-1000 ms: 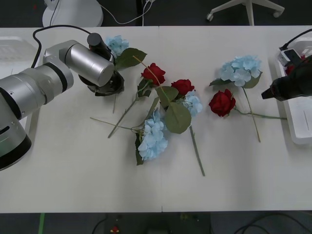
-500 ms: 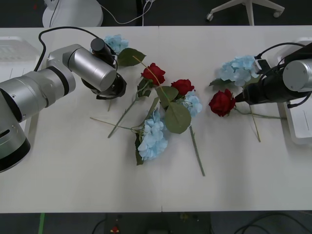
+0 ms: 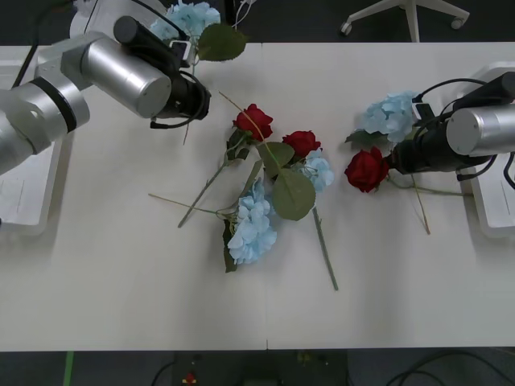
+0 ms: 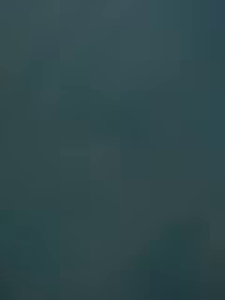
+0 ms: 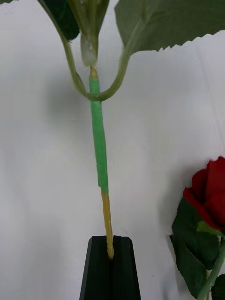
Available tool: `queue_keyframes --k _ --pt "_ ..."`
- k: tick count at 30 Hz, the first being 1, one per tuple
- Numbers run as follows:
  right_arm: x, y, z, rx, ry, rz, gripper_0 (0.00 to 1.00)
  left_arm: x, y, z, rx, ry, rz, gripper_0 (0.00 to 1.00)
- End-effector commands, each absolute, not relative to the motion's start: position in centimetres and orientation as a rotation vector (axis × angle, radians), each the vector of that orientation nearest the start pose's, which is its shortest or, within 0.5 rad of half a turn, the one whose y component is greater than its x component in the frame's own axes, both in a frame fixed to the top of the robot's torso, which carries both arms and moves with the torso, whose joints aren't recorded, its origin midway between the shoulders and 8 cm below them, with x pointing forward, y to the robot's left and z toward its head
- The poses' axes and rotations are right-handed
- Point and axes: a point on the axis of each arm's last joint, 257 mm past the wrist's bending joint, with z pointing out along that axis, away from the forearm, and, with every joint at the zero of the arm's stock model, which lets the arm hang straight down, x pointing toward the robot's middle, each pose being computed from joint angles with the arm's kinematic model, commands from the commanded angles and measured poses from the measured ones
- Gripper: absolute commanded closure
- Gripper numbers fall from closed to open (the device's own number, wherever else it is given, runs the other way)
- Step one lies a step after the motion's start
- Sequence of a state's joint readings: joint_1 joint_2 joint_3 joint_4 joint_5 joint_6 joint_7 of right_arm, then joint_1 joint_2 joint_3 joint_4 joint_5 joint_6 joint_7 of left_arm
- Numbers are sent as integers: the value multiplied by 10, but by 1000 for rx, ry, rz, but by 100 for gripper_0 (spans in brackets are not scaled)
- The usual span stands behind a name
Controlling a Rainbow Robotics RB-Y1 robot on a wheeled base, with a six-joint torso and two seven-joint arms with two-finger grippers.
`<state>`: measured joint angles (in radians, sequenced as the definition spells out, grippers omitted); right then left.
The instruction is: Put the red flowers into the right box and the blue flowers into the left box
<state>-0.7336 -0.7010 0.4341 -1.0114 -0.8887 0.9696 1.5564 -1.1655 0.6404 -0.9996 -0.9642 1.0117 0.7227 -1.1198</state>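
On a white desk (image 3: 121, 281), left fingers (image 5: 111, 269) clench a blue flower's (image 3: 191, 16) stem near the left box (image 3: 28, 201); right fingers' state unclear.

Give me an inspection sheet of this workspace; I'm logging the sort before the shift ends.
Surface: white table.
Job's things: one blue flower lifted by its stem; mixed pile mid-table; red rose and another blue flower at right; left box; right box.
Clutter: nothing seen.
Grippers: left gripper shut on the stem; right gripper at the rose.
Cables: on both arms.
Surroundings: chair base.
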Motion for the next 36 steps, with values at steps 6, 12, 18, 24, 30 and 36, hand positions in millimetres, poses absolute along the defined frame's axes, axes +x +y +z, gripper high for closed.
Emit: queue_keyframes --k 6,12,18,24,30,36 --pt "615 -289 -276 -221 2505 92 25 643 319 -108 156 2301 7 100" --pt "616 -289 -278 -210 2511 90 100 594 425 -76 23 2352 57 100" --pt "617 -288 -276 -210 2508 89 100 547 503 -59 -40 2421 107 100" --pt "623 -292 -257 -167 2491 144 100 527 563 -63 -6 2462 254 100" --pt "634 -289 -198 -193 2392 311 100 503 604 -102 -41 2563 290 100" --pt "634 -228 -111 -414 2181 562 100 471 632 -145 -100 2678 299 100"
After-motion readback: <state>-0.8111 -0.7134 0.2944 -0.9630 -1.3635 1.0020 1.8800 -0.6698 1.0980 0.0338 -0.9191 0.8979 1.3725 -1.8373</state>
